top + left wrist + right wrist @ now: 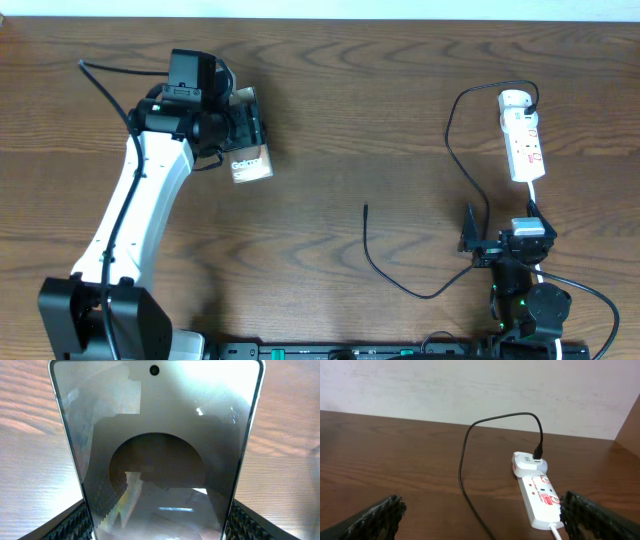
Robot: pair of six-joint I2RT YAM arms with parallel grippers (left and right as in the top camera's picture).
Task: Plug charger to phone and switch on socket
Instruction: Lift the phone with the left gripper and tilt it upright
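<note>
Overhead: L pincer (243, 128) grips phone (252, 163); R pincer (482, 516) open.

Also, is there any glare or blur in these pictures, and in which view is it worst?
Left wrist: the phone screen mirrors bright light and a dark round shape, and the table looks washed out. Right wrist: the socket is sharp; the fingers are dark. Overhead: even light, no glare.

Far left, phone (250, 163); far right, socket (523, 137); charger (366, 228) between.
</note>
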